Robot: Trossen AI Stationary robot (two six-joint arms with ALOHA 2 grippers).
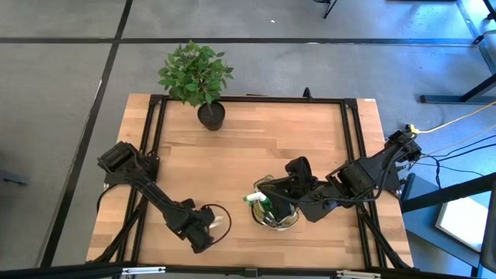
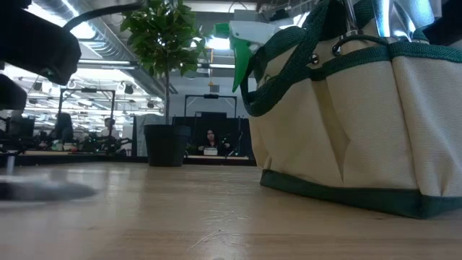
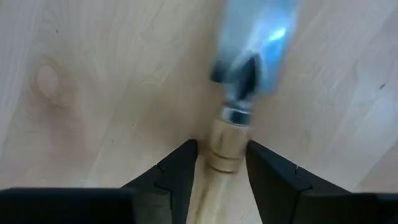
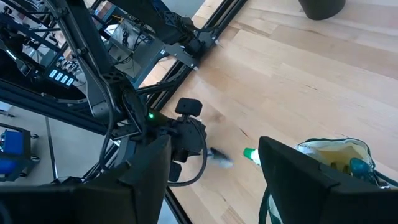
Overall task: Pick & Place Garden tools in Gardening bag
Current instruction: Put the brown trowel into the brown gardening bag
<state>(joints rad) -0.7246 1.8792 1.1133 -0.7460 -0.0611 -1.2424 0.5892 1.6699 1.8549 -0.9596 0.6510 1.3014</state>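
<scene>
Left gripper [image 3: 217, 177] at table's near edge: fingers astride wooden-handled trowel [image 3: 239, 118], closing on handle, tool not yet bagged. Gardening bag [image 1: 277, 211] near centre, spray bottle [image 1: 256, 198] already inside. Right gripper [image 1: 288, 186] over bag, open, empty.

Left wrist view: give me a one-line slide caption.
Left gripper fingers either side of a trowel's wooden handle on the table.

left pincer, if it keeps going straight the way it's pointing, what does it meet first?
The wooden-handled trowel. Its handle already sits between the left pincer's fingers, with the metal blade just ahead. Beneath it lies the table, which the wrist view faces closely, so going on would probably press the tool onto the wood. Depth is unclear.
</scene>
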